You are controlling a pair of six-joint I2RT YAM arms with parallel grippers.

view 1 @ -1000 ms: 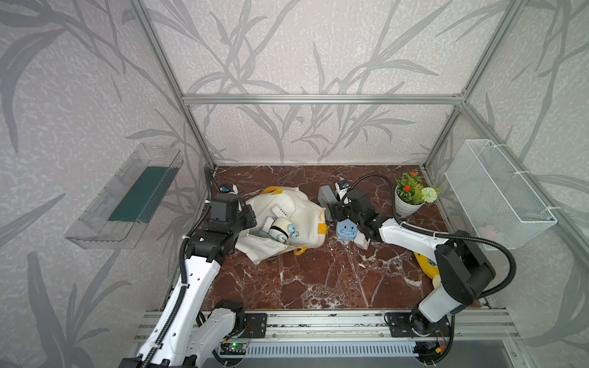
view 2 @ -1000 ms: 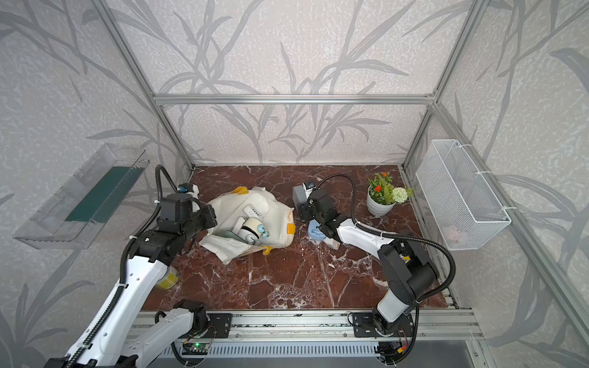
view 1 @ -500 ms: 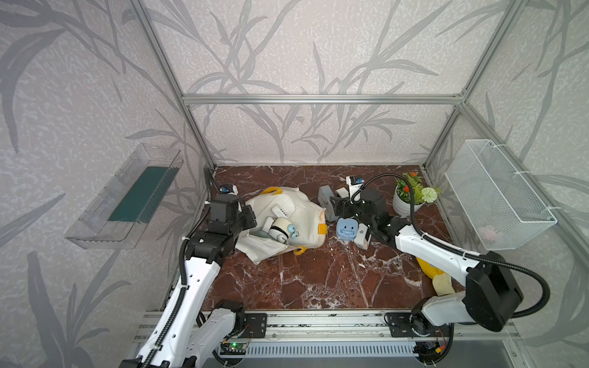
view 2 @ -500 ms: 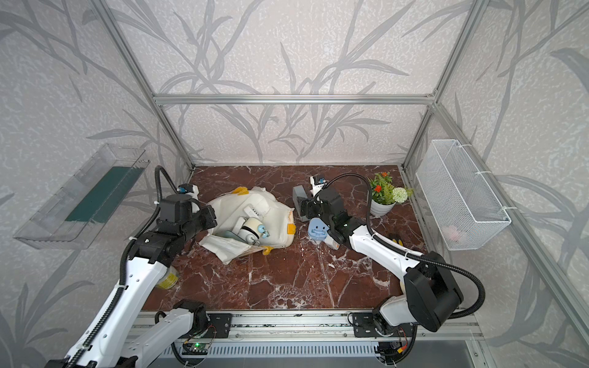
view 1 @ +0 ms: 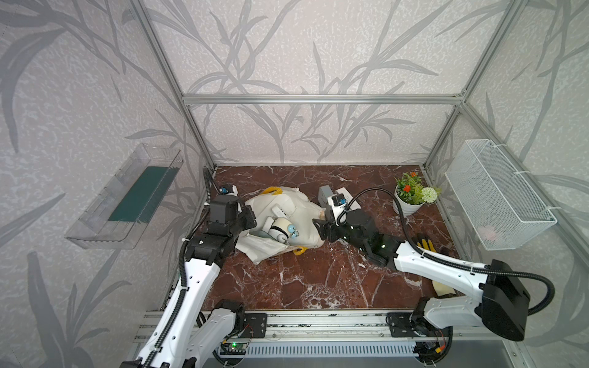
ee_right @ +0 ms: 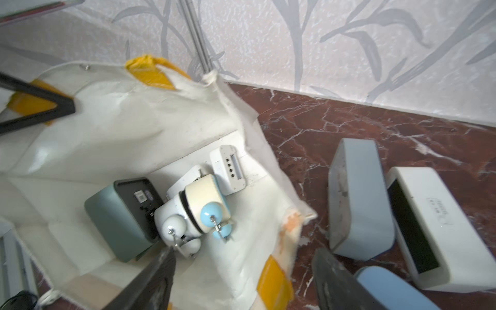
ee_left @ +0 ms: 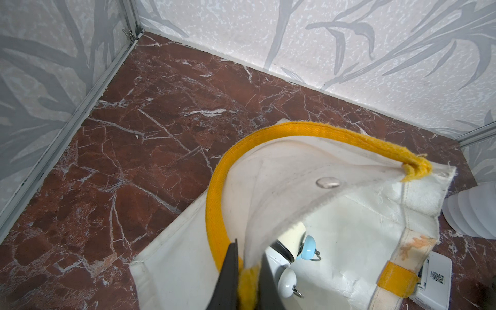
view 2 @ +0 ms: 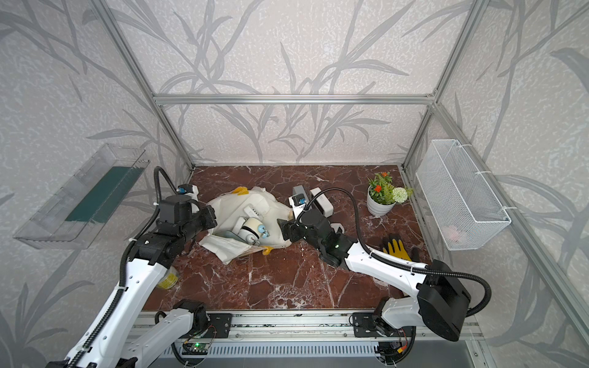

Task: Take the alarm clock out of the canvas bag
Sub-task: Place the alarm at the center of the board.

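The canvas bag [view 1: 287,207] [view 2: 255,204] lies slumped on the marble floor, its mouth open. Inside it are a cream alarm clock with blue bells [ee_right: 204,198] [view 1: 282,227] [ee_left: 291,239], a white clock with white bells [ee_right: 171,222], a grey-green square clock [ee_right: 118,214] and a flat white clock [ee_right: 230,169]. My left gripper [ee_left: 248,265] [view 1: 247,220] is shut on the bag's yellow handle [ee_left: 214,204], holding the rim up. My right gripper [ee_right: 244,257] [view 1: 317,226] is open at the bag's right edge. One of its fingers is over the inside by the white clock, the other over the floor.
Just right of the bag, a grey-blue clock [ee_right: 357,198], a white clock [ee_right: 429,222] and a blue clock [ee_right: 389,287] stand on the floor. A potted plant [view 1: 409,197] stands back right. A yellow glove [view 1: 425,247] lies under the right arm. A wire basket [view 1: 497,194] hangs right, a clear tray [view 1: 127,197] left.
My right gripper has left the blue clock on the floor and swung left to the bag's edge, staying open. The left arm and the bag have not moved.
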